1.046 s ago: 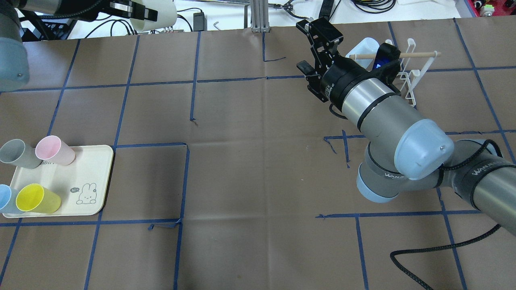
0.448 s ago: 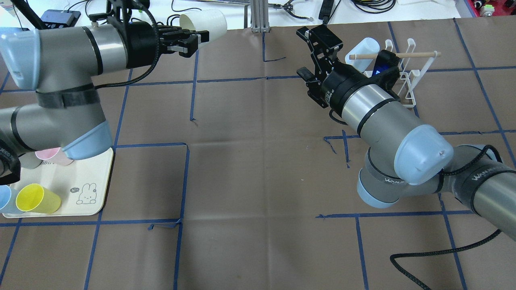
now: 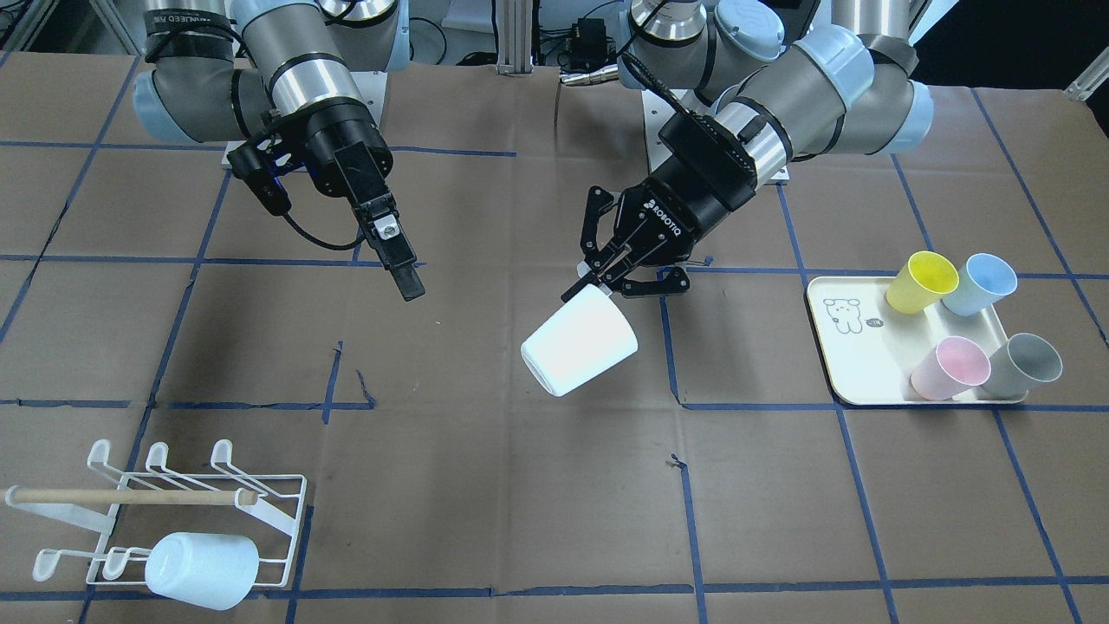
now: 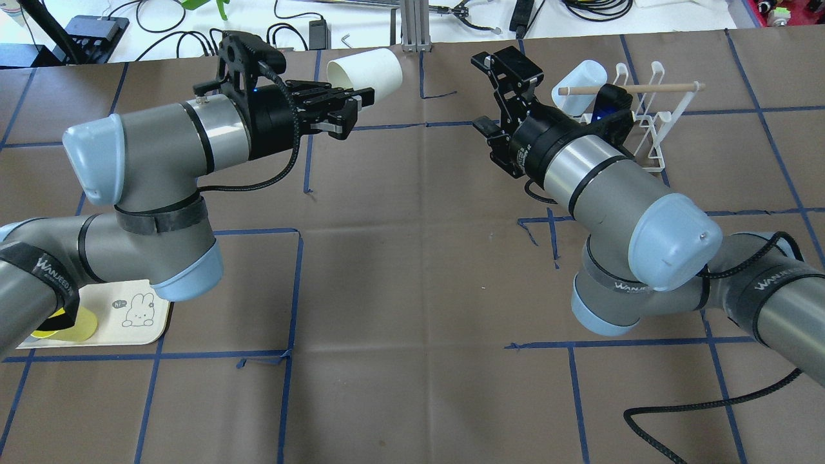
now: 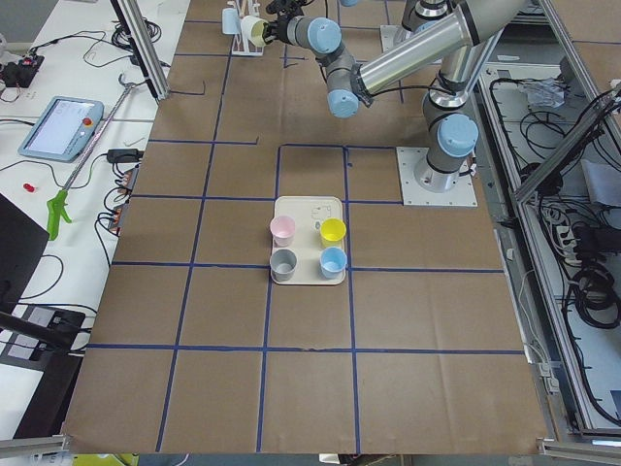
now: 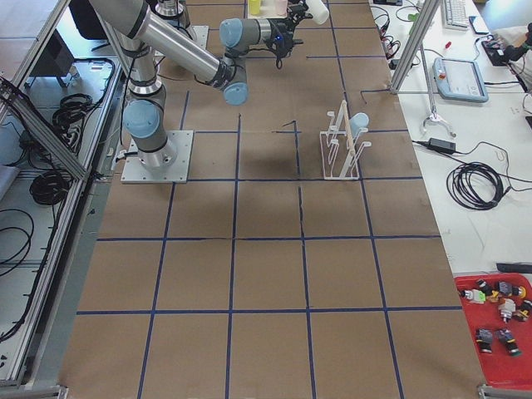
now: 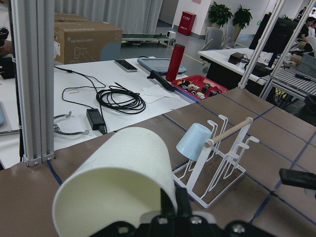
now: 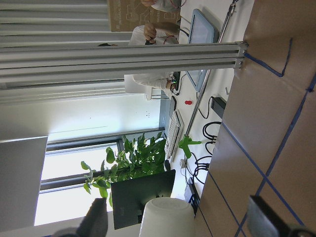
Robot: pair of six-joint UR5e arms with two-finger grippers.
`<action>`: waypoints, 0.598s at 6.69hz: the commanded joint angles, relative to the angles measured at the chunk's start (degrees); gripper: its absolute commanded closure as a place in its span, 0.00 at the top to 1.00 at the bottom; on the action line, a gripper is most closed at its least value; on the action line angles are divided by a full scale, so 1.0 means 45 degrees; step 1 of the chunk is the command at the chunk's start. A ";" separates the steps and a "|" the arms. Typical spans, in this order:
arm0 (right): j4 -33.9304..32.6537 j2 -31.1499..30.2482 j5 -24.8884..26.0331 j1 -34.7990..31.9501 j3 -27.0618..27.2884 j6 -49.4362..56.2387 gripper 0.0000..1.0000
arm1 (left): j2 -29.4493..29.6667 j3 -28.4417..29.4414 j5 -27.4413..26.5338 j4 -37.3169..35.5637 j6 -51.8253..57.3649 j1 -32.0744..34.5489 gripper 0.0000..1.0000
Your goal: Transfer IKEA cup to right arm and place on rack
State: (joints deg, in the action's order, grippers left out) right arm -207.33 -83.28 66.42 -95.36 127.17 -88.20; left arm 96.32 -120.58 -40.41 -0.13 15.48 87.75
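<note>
My left gripper [image 4: 351, 106] is shut on the rim of a white cup [image 4: 366, 74] and holds it on its side in the air over the far middle of the table. The cup also shows in the front view [image 3: 579, 352] and the left wrist view [image 7: 113, 182]. My right gripper [image 4: 488, 93] is open and empty, a gap to the right of the cup, its jaws spread wide towards it. The white wire rack [image 4: 651, 122] with its wooden dowel stands just behind the right wrist. A pale blue cup [image 4: 580, 77] hangs on the rack.
A cream tray [image 3: 866, 364] on the robot's left holds a yellow cup [image 3: 923, 282], a blue cup [image 3: 979, 284], a pink cup [image 3: 949, 368] and a grey cup [image 3: 1022, 364]. An aluminium post [image 4: 412, 26] stands at the far edge. Brown paper with blue tape lines covers the table.
My left arm has swung in from the far left, carrying the white cup rightwards towards the right gripper. The right gripper has stayed open and shifted only slightly.
</note>
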 commanded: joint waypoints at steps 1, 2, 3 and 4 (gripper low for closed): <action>0.0331 0.0089 -0.0053 -0.0467 -0.0075 -0.0630 1.00 | 0.0002 -0.0294 0.0015 -0.0323 -0.0081 0.0187 0.00; 0.0331 0.0322 -0.0092 -0.0644 -0.0114 -0.0692 1.00 | 0.0002 -0.0294 0.0034 -0.0323 -0.0158 0.0343 0.01; 0.0331 0.0614 -0.0092 -0.0820 -0.0424 -0.0731 1.00 | 0.0002 -0.0294 0.0015 -0.0323 -0.0217 0.0383 0.01; 0.0331 0.0984 -0.0073 -0.1111 -0.0737 -0.0751 1.00 | 0.0002 -0.0294 0.0015 -0.0323 -0.0218 0.0402 0.01</action>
State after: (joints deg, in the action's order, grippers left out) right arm -205.86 -80.59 66.04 -99.03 125.34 -91.38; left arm 96.33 -121.88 -40.32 -1.57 14.62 89.37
